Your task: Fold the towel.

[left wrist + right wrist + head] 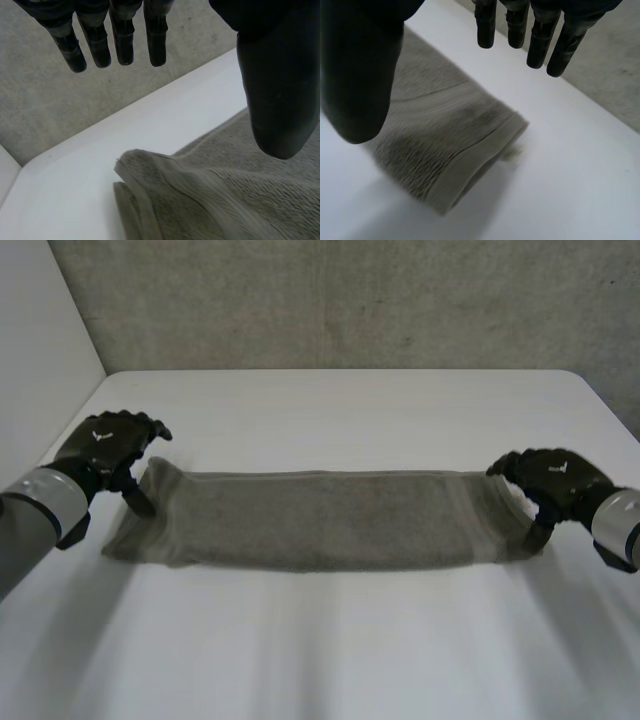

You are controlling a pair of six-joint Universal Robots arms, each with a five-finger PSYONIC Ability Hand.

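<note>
The towel lies on the table as a long strip, apparently already doubled lengthwise, with a layered end below each palm. The left hand and right hand sit at its two short ends, fingers straight, thumbs apart, gripping nothing. The end-to-end fold seems not yet done.

1. The towel is grey-brown terry, folded into a long narrow strip.
2. It lies flat, crosswise on the white table.
3. Both ends seem doubled over, perhaps in two layers.
</note>
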